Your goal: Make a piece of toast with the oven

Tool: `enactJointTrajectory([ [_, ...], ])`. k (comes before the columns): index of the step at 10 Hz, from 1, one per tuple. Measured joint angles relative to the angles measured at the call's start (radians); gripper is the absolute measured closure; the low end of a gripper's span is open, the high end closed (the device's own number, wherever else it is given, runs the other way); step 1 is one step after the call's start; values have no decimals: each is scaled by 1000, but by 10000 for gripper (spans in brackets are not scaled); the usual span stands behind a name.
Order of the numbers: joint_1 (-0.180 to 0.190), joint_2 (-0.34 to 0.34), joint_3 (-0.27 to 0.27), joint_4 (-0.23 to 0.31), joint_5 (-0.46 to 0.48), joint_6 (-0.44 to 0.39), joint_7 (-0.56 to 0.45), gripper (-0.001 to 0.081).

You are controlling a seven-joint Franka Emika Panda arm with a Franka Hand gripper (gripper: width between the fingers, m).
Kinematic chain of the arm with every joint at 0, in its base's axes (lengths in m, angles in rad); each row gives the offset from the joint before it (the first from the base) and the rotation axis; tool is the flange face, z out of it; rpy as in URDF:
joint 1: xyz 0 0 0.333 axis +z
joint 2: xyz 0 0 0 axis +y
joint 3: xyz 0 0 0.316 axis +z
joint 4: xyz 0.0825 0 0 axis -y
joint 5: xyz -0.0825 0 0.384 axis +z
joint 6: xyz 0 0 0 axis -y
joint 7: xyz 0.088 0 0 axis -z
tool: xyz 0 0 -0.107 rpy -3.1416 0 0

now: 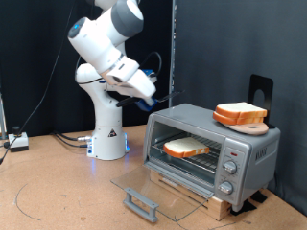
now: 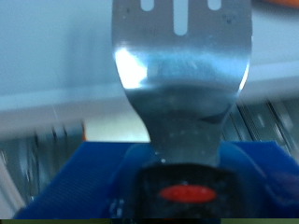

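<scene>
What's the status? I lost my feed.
Hand raised beside the oven, shut on spatula. Toast on the rack inside, door dropped open. Spare slices on top. Nothing blocking.

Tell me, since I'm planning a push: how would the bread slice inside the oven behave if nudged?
The piece of toast looks light, so it likely slides easily. It lies flat on the wire rack of the oven, so it shouldn't roll or tip. It probably squashes under pressure.
</scene>
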Motion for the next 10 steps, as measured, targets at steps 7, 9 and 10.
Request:
enactJointTrajectory([
  [7,100,-131,206,-81,63,43,141,412],
  [9,129,-186,277,-100,107,57,219,412],
  [10,142,-208,282,-109,111,54,240,412],
])
